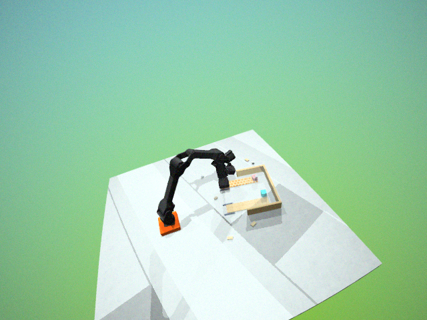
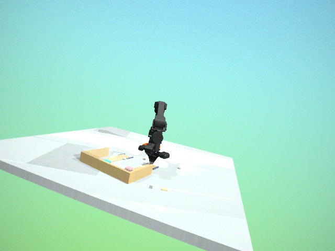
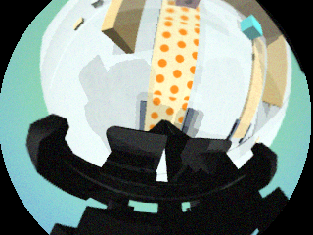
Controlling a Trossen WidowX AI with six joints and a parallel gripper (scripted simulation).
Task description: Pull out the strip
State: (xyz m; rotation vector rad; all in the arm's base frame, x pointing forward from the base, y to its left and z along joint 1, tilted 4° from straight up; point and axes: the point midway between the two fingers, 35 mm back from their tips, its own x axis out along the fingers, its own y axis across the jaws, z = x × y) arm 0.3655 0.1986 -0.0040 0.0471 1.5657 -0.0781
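Observation:
My gripper (image 1: 223, 188) (image 2: 151, 163) (image 3: 163, 123) is open and points down at the near end of the orange-dotted strip (image 1: 241, 182) (image 3: 177, 73). Nothing shows between its fingers. A pink cube (image 1: 254, 177) (image 2: 129, 168) (image 3: 187, 2) is at the dotted strip's far end. A cyan cube (image 1: 263, 193) (image 2: 107, 160) (image 3: 251, 27) is by the far end of the plain tan strip (image 1: 237, 207) (image 2: 117, 158) (image 3: 253, 93); whether it rests on that strip is unclear. No label is readable on either cube. The fingers hide the dotted strip's near end.
A low wooden wall (image 1: 272, 186) (image 2: 102, 167) (image 3: 117, 29) surrounds the cubes on three sides, open toward the arm's orange base (image 1: 169, 227). Dark rails (image 1: 229, 213) (image 3: 143, 115) flank the strips' near ends. Small blocks (image 1: 253, 224) (image 1: 229, 238) (image 2: 164, 189) lie outside the wall.

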